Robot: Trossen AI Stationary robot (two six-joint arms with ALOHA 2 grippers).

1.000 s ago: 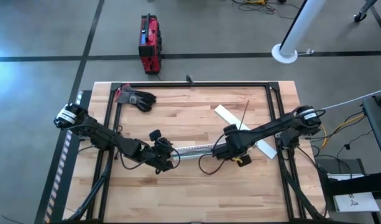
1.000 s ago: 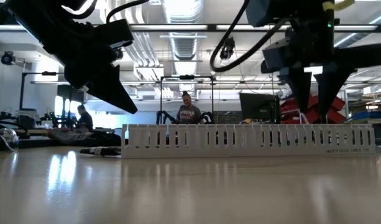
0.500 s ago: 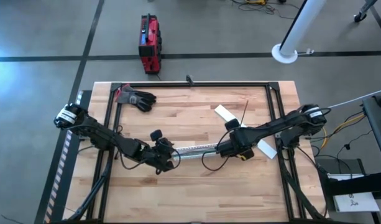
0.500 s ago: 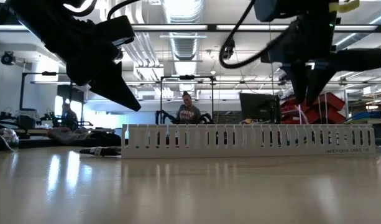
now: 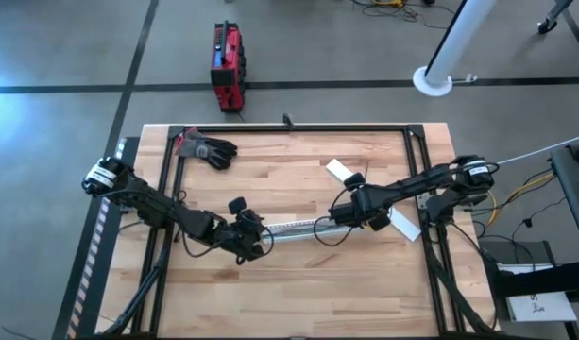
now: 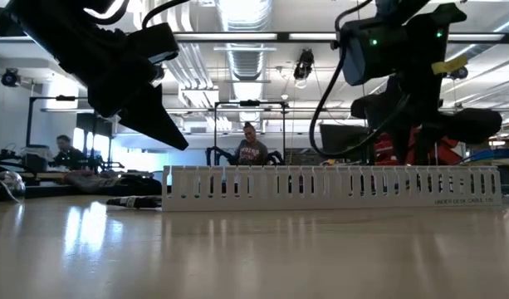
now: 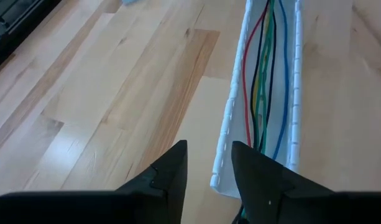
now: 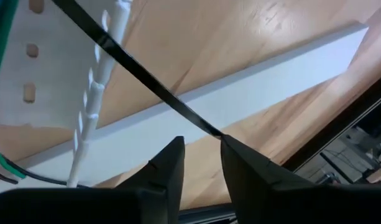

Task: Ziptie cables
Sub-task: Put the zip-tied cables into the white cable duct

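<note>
Lying slack in the white channel (image 7: 265, 93), thin limp cables (image 7: 265, 74); right gripper (image 8: 202, 155) parted beside a black ziptie (image 8: 140, 81), left gripper (image 7: 209, 165) parted, empty.

Thin red, green, yellow and blue cables (image 7: 263, 74) lying lengthwise, side by side, inside the white slotted channel (image 7: 236, 93).
</note>
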